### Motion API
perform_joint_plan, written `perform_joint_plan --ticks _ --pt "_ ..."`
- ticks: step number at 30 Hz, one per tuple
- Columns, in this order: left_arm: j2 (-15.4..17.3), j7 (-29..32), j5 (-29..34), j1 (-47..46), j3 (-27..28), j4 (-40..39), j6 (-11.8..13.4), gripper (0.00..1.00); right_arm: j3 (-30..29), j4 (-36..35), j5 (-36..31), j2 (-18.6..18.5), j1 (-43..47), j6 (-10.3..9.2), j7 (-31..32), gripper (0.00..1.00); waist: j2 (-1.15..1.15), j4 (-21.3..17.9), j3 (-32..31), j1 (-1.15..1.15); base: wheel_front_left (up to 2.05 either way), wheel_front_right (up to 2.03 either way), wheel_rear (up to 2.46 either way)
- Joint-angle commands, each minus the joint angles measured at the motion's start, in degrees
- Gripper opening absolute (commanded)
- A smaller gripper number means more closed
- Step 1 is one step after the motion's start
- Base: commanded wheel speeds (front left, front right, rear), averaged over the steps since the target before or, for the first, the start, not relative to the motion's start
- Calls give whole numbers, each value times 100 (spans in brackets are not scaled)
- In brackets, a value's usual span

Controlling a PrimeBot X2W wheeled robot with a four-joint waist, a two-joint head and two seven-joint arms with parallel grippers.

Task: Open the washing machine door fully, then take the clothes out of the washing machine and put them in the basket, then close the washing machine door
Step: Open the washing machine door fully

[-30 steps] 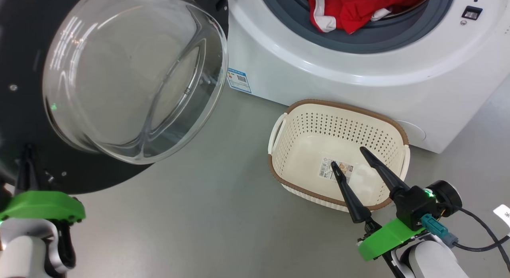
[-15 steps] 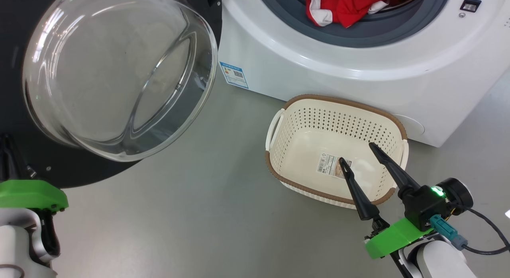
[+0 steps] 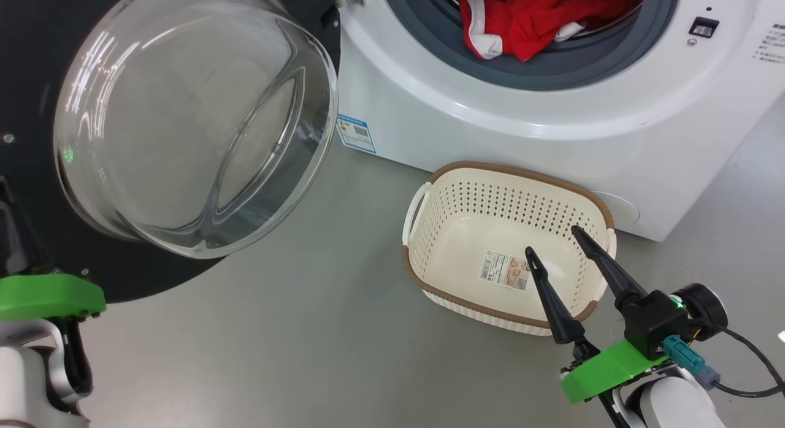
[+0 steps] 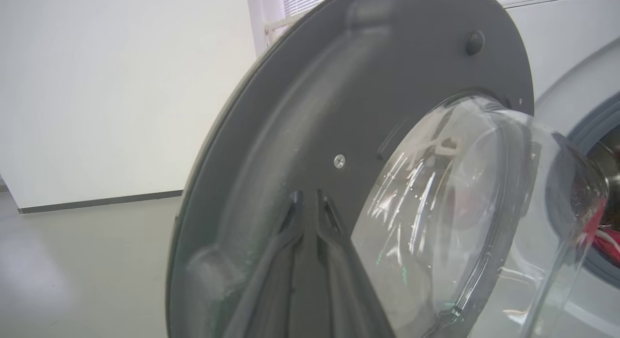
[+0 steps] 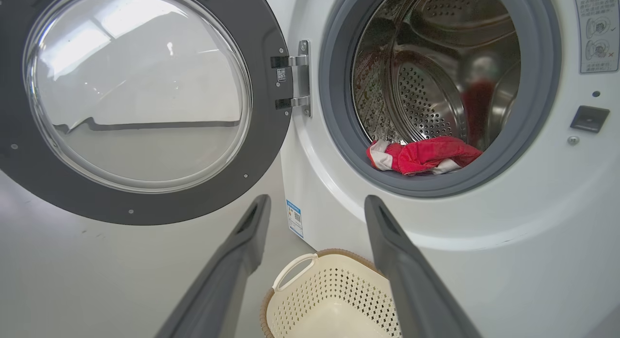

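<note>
The washing machine door point(image 3: 37, 60) stands swung open at the left, its glass bowl point(image 3: 184, 121) bulging toward me. My left gripper point(image 4: 309, 200) is moving in front of the door's dark inner rim point(image 4: 300, 110), fingers nearly together and nothing between them. Its green wrist mount point(image 3: 49, 296) shows at the lower left of the head view. Red clothes point(image 3: 527, 17) with white trim lie at the front of the washing machine point(image 3: 521, 115) drum, on the grey ring. The cream basket point(image 3: 521, 173) sits on the floor before the machine, holding nothing but its label. My right gripper point(image 3: 552, 241) hangs open over its near right side.
In the right wrist view the door point(image 5: 135, 100), its hinge point(image 5: 295, 81), the steel drum point(image 5: 426, 100), the clothes point(image 5: 421, 156) and the basket point(image 5: 334, 289) lie ahead of my right gripper point(image 5: 317, 202). Grey floor point(image 3: 306, 342) stretches between door and basket. A white wall point(image 4: 121, 86) stands behind the door.
The head camera has shifted a little. My left wrist mount now sits further left and higher in front of the door rim. The right gripper stays open over the basket.
</note>
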Motion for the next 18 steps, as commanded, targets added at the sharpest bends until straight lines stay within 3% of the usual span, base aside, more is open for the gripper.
perform_joint_plan --ticks 1,10,18 --pt "241 -42 99 42 224 -273 -42 100 135 -118 19 71 -4 12 -39 100 0 -9 -76 0 0 0 0" --pt "1 -42 127 374 77 -1866 -587 100 -34 -89 77 138 -93 12 -80 100 0 -210 -252 0 0 0 0" --pt "-149 -42 -83 629 -471 -2282 -1085 100 -319 -309 -150 153 -205 12 -86 100 0 -767 -421 0 0 0 0"
